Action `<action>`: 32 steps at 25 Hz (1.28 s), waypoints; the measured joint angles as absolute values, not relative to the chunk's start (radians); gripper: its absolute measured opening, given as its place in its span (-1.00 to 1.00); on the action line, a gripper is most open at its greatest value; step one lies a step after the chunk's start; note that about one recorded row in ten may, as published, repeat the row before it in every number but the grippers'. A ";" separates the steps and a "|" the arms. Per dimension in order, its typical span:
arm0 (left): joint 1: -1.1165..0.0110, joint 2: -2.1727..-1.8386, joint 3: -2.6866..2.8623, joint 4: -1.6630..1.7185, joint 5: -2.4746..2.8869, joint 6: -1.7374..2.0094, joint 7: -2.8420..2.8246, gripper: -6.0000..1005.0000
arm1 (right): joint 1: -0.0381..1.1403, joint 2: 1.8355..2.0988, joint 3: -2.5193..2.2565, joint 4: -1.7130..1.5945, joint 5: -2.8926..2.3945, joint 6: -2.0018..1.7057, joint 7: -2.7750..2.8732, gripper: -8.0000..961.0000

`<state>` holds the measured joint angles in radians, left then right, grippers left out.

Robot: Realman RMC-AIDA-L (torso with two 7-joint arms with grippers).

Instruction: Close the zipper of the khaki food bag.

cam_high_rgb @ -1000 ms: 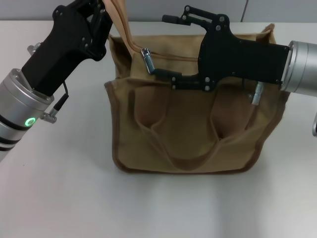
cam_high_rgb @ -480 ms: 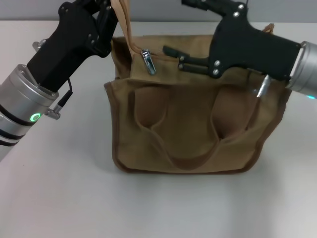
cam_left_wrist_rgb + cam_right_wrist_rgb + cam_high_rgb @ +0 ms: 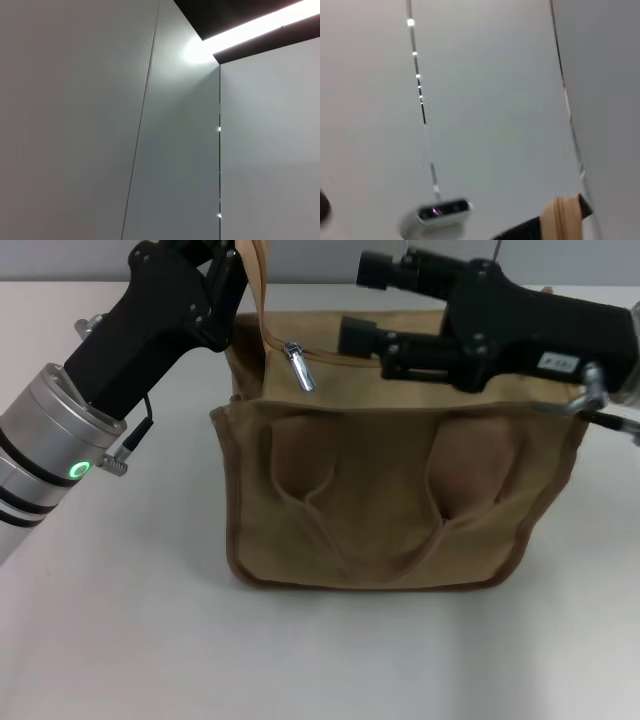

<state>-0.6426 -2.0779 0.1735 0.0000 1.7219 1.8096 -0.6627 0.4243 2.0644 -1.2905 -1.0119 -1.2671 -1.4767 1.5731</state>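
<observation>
The right gripper (image 3: 350,305) hangs with its jaws spread wide, one black finger (image 3: 385,268) high and the other finger (image 3: 365,338) low, with nothing between them and nothing touched; the lower finger sits just above the top of the khaki food bag (image 3: 380,510). Just beyond those fingertips, toward the robot's left, the silver pull tab (image 3: 298,367) of the zipper (image 3: 330,355) dangles at the bag's upper corner, near the lower finger but apart from it. The zipper line runs from that tab back under the right gripper along the bag's top. The left gripper (image 3: 232,252) is at the bag's far left corner, pressed shut on the tan end of the zipper band that it holds lifted upright, the band rising from just beside the pull tab. Below both grippers the bag stands on a white table (image 3: 130,620), its front strap (image 3: 380,540) lying slack against the front panel. The wrist views show mostly grey wall panels, and the right one also shows a piece of the tan band.
</observation>
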 joint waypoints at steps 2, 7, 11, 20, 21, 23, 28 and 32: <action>-0.643 -2.078 0.174 0.000 1.721 1.811 -0.663 -0.91 | 0.444 2.061 -1.237 -1.015 -1.301 -1.531 1.756 0.67; -0.651 -2.077 0.174 0.000 1.721 1.810 -0.661 -0.91 | 0.547 2.014 -1.018 -0.828 -1.294 -1.722 2.247 0.67; -0.657 -2.078 0.176 -0.001 1.723 1.805 -0.648 -0.91 | 0.654 1.958 -0.907 -0.525 -1.294 -1.781 2.432 0.67; -0.669 -2.079 0.174 -0.006 1.724 1.816 -0.650 -0.91 | 0.752 1.988 -0.926 -0.415 -1.417 -1.750 2.452 0.67; -0.669 -2.079 0.173 -0.007 1.724 1.817 -0.651 -0.91 | 0.759 1.992 -0.925 -0.415 -1.439 -1.750 2.452 0.67; -0.670 -2.079 0.173 -0.009 1.724 1.819 -0.652 -0.91 | 0.767 1.999 -0.925 -0.414 -1.475 -1.749 2.447 0.67; -0.671 -2.079 0.173 -0.011 1.724 1.827 -0.654 -0.91 | 0.772 2.007 -0.924 -0.414 -1.520 -1.735 2.420 0.67; -0.673 -2.079 0.173 -0.012 1.722 1.829 -0.659 -0.91 | 0.775 2.007 -0.924 -0.414 -1.560 -1.714 2.393 0.67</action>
